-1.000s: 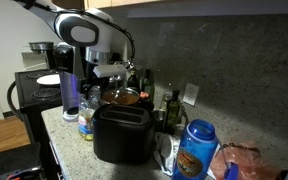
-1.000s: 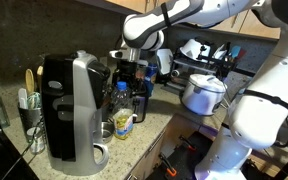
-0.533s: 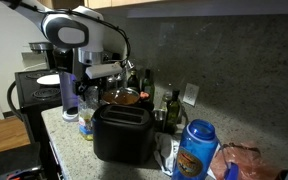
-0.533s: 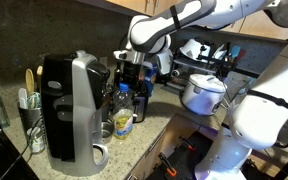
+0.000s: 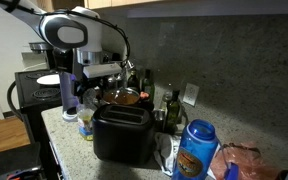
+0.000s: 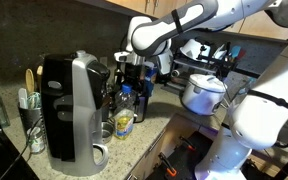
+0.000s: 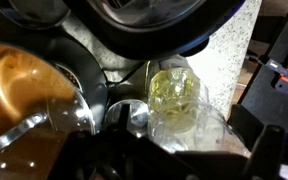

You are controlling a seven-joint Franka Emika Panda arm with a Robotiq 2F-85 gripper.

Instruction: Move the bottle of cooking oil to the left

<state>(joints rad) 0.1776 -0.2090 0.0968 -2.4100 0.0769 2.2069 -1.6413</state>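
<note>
Jaws of the gripper (image 6: 132, 80) are seen low over the bench (image 6: 154, 128), at the top part of the bottle of cooking oil (image 6: 124, 102). They are spread and not pressed on the bottle, though the dark fingers and the neck are merged in both exterior views.

The bottle is kept upright on the bench, so its long axis is vertical and the blue cap is pointed up toward the gripper. In an exterior view it is placed just beside the coffee machine (image 6: 72, 110), and a small metal cup is set beside it.

In the wrist view the bottle (image 7: 176, 100) is looked at nearly along its axis, and the yellow liquid is seen through the clear wall. A pot with brown contents (image 7: 19, 90) is found near it. In an exterior view the gripper (image 5: 88, 88) is held between the coffee machine and the black toaster (image 5: 121, 135).
</note>
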